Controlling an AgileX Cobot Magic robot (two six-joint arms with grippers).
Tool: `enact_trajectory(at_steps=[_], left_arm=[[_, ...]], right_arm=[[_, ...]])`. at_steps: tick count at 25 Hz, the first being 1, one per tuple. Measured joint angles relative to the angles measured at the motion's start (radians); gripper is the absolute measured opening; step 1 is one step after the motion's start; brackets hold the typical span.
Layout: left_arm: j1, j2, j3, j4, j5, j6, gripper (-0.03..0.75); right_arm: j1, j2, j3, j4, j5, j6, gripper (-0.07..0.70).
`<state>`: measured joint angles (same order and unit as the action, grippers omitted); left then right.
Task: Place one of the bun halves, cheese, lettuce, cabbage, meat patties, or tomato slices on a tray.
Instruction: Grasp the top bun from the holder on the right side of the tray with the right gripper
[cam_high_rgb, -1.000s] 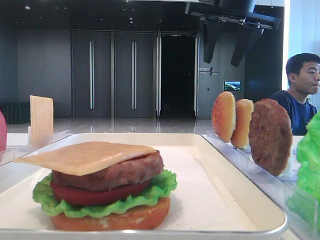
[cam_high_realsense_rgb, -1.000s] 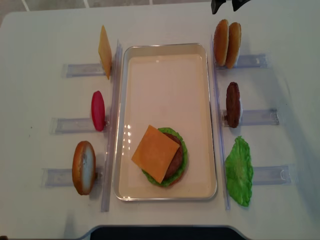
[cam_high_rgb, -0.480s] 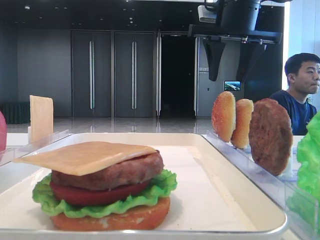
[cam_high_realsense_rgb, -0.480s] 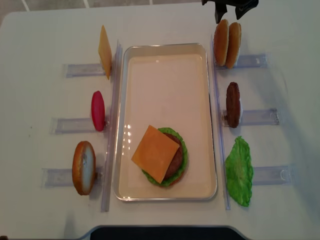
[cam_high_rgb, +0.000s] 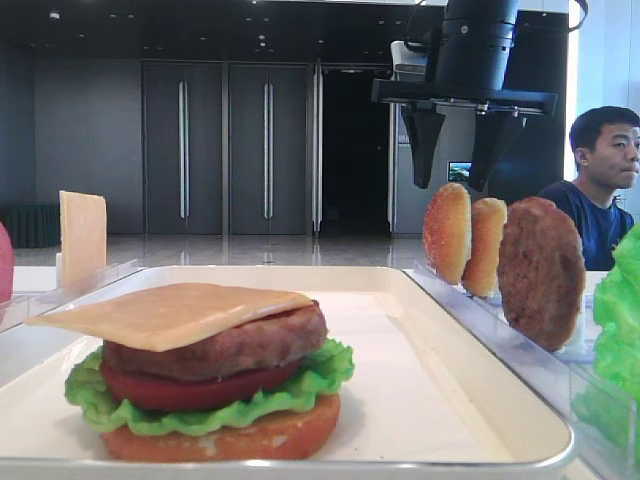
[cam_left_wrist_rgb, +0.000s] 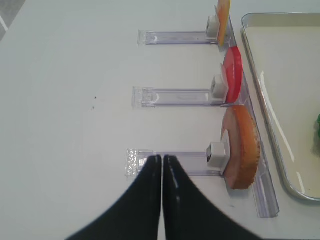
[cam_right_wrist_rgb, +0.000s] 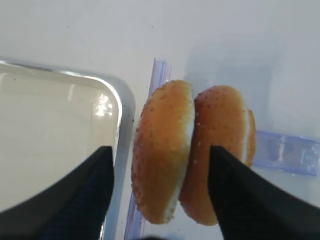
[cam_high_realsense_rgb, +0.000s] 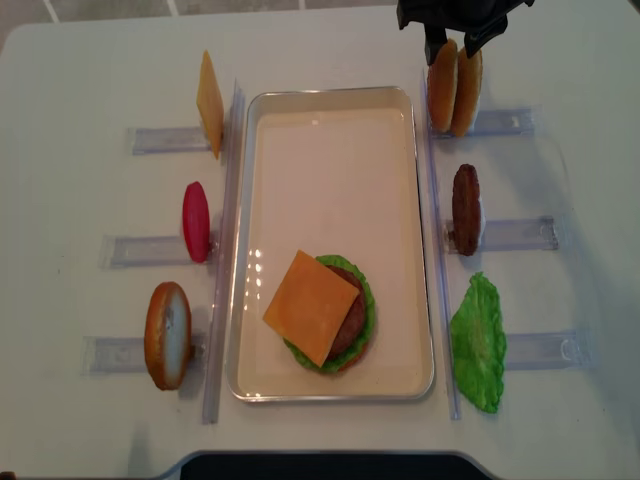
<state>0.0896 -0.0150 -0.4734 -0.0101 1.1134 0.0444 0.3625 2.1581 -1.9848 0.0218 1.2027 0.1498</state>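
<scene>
Two domed golden-brown speckled bun tops (cam_right_wrist_rgb: 192, 150) are standing on edge, pressed side by side, in a clear plastic rack (cam_right_wrist_rgb: 287, 152) on the white tabletop (cam_high_realsense_rgb: 90, 60), just beside the far right corner of the large cream-white rimmed tray (cam_high_realsense_rgb: 335, 150). A stack is already sitting on that tray: flat bottom bun, frilly green lettuce (cam_high_rgb: 320, 375), deep-red tomato slice (cam_high_rgb: 180, 390), dark brown patty (cam_high_rgb: 220, 345), square pale-orange cheese slice (cam_high_rgb: 170, 312) on top.

The bun tops are probably light, rigid props with a glossy crust, so likely a bit slippery; judging by how they stand, pinching one across its thin dimension, crust face to flat face, high on the upper rim looks best, keeping clear of its neighbour.

The right hand (cam_right_wrist_rgb: 160, 190) is hanging above the pair with fingers spread wide, straddling the tray-side bun, touching nothing and holding nothing. The left hand (cam_left_wrist_rgb: 162, 165) is sitting fully closed and empty in the air well back from the left rack's lone bun (cam_left_wrist_rgb: 242, 150), not touching it.
</scene>
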Motion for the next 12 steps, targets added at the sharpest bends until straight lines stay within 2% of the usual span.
enact_trajectory(at_steps=[12], left_arm=[[0.0,0.0,0.0,0.003,0.0,0.0,0.0]], right_arm=[[-0.001,0.01,0.0,0.012,-0.013,0.018,0.427]])
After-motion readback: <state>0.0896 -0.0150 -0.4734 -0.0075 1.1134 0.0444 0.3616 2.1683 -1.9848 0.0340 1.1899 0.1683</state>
